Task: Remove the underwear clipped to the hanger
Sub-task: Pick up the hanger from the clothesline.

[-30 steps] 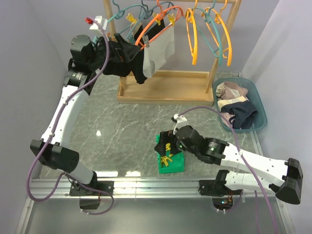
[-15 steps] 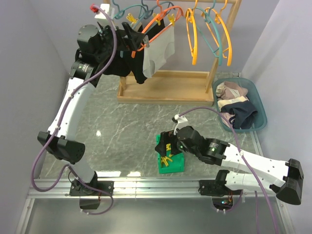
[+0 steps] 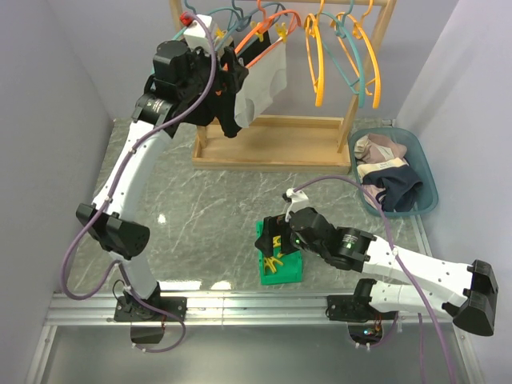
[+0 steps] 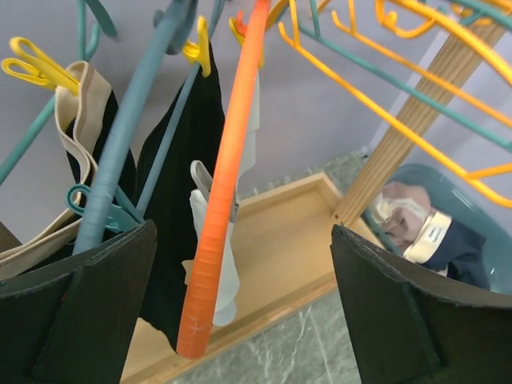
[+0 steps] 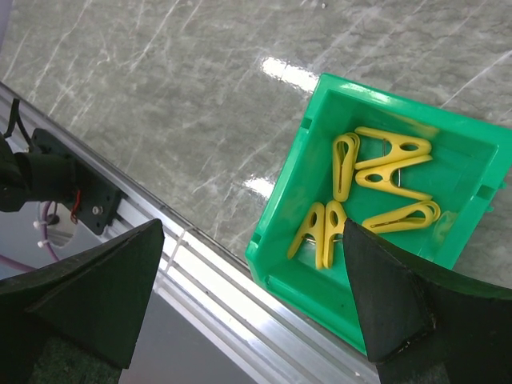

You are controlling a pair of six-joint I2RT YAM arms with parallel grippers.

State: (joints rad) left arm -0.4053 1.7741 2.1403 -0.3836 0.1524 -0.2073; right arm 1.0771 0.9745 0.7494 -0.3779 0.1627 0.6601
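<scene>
A black underwear [image 3: 210, 108] and a white-grey underwear [image 3: 268, 80] hang from hangers on the wooden rack [image 3: 264, 144], held by yellow pegs [image 4: 196, 50]. My left gripper [image 3: 228, 68] is raised to the rack and open. In the left wrist view [image 4: 242, 264] the orange hanger [image 4: 228, 184] passes between its jaws, with the black underwear [image 4: 188, 200] and white-grey cloth [image 4: 216, 264] just behind it. A teal hanger [image 4: 120, 160] is beside the left finger. My right gripper [image 3: 272, 240] is open and empty, just above the green bin [image 5: 296, 216] of yellow pegs [image 5: 384, 184].
A blue basket [image 3: 428, 172] at the right holds several removed garments [image 3: 384, 176]. Bare yellow and teal hangers [image 3: 318, 64] hang on the right part of the rack. A beige waistband [image 4: 76, 104] hangs on the teal hanger, held by another peg [image 4: 32, 64].
My left arm has moved slightly to the right, by the orange hanger. The right arm has barely moved.
</scene>
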